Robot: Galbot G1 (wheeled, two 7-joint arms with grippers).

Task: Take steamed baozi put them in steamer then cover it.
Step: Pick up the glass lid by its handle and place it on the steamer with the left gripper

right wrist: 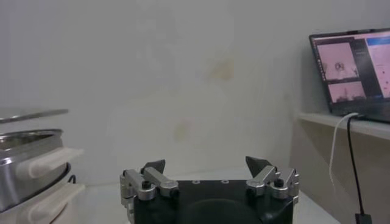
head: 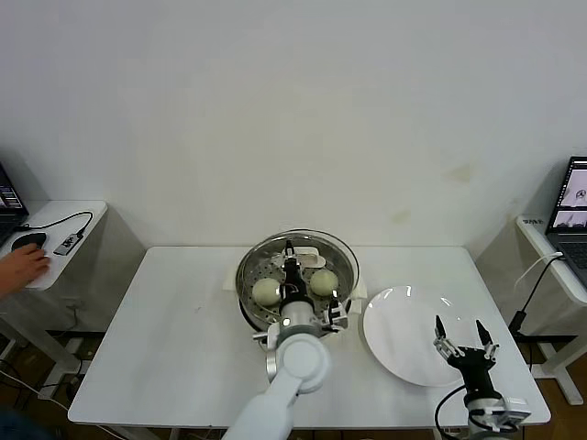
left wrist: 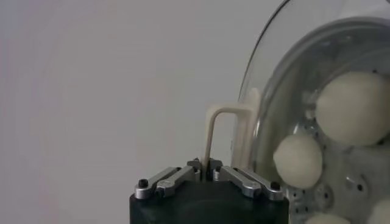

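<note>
With the left gripper [left wrist: 207, 164] clamped on the cream rectangular handle of the round clear glass lid [head: 298, 266], seat the lid level and centred over the shiny steel steamer [head: 246, 302] — cream-white buns [head: 267, 291] inside — before letting go, while the right gripper [head: 464, 339] waits wide open over the flat white plate [head: 394, 321].

Left claw [head: 291, 258] gripping cover [head: 298, 268] over steamer [head: 249, 310], right claw [head: 465, 335] spread above plate [head: 404, 335]
</note>
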